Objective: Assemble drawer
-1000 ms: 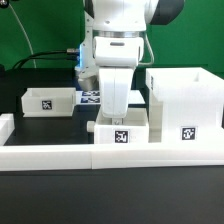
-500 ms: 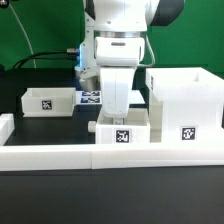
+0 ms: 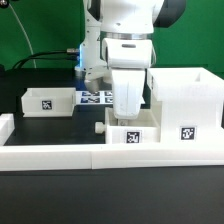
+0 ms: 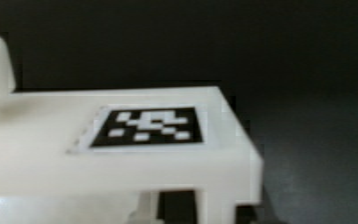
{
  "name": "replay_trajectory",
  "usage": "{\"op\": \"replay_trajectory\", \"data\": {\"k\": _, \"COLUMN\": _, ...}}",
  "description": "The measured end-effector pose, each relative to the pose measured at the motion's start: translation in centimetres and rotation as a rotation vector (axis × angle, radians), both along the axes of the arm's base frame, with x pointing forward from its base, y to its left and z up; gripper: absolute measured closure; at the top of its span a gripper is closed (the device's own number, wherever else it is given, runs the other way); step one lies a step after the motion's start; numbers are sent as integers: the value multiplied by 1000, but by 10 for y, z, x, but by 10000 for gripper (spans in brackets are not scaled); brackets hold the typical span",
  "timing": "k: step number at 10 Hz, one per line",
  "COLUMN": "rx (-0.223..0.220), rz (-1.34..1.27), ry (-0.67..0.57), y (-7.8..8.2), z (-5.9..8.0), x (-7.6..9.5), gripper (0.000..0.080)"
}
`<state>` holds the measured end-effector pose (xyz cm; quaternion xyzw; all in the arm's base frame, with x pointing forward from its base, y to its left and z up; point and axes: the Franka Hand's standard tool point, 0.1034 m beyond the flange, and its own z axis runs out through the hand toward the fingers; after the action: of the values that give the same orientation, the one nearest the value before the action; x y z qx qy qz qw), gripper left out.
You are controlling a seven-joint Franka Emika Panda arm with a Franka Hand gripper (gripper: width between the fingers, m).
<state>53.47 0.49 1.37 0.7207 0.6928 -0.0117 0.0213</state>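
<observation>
A small white tray (image 3: 131,131) with a square tag sits just behind the front border wall, next to the tall white box shell (image 3: 186,100) on the exterior view's right. My gripper (image 3: 128,108) reaches down into this tray and is shut on its wall; the fingertips are hidden inside it. In the wrist view the tray's tagged wall (image 4: 149,128) fills the lower left of the frame, with the gripper (image 4: 194,206) at its edge. A second tagged tray (image 3: 48,100) stands at the exterior view's left.
The long low white border wall (image 3: 60,156) runs across the front. The marker board (image 3: 96,97) lies flat behind the trays. A black table surface shows beside the tray (image 4: 309,120).
My gripper and the small tray have moved together toward the exterior view's right, closer to the box shell. The left tray and the shell have not moved.
</observation>
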Motion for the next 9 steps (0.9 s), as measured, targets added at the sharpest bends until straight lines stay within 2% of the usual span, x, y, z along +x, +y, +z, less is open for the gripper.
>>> {"op": "replay_trajectory", "data": {"k": 4, "rx": 0, "rz": -11, "ry": 0, "y": -2, "z": 0, "x": 0, "gripper": 758}}
{"op": "replay_trajectory", "data": {"k": 9, "rx": 8, "rz": -83, "ry": -6, "y": 10, "z": 1, "x": 1, "gripper": 758}}
